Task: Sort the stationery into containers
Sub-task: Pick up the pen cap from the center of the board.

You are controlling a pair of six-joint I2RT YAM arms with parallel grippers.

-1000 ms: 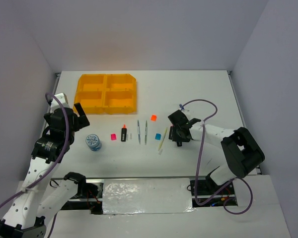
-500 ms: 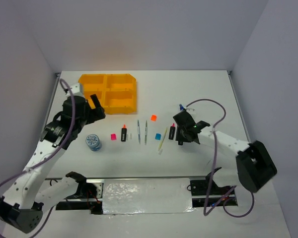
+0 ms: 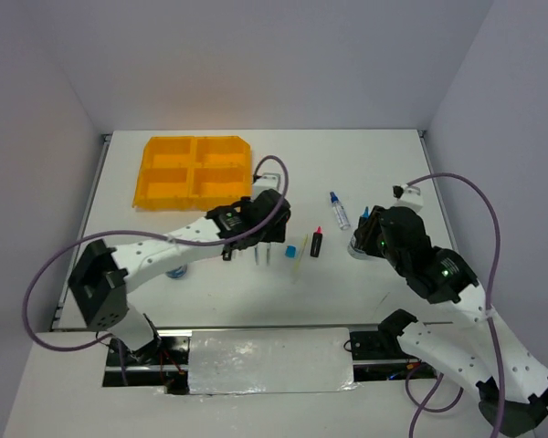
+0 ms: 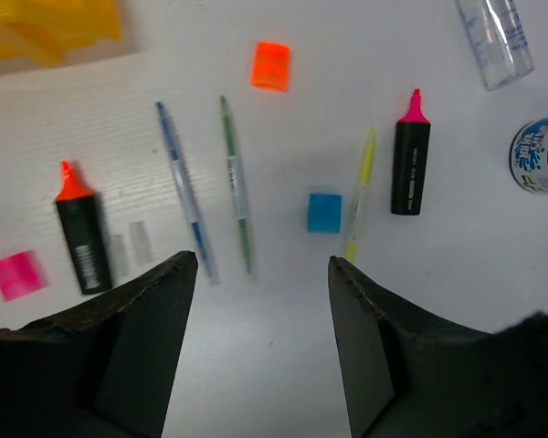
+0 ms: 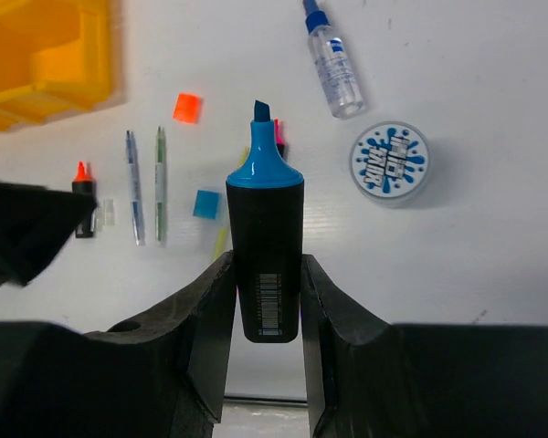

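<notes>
My right tool [image 5: 265, 274] is clamped on the short black marker with the blue cap [image 5: 264, 196]. It grips across the lower barrel, and the cap points away from the wrist. I judge the marker is held clear of the white worktop [image 3: 384, 173]. The orange-yellow plastic tray with four compartments [image 3: 194, 169] lies well off to that tool's far left.

The marker should be light and rigid, but its barrel is smooth plastic. A grip this low could let it pivot between the pads on a fast swing, so I'd carry it gently.

My left tool [image 4: 260, 265] is spread wide and has hold of nothing. The thin grey-blue pen [image 4: 184, 205] and the thin green pen [image 4: 236, 187] lie side by side, just ahead of its gap. Those pens look very light and likely to roll. I'd take one across the middle of its barrel, with the fingers set low against the worktop.
</notes>
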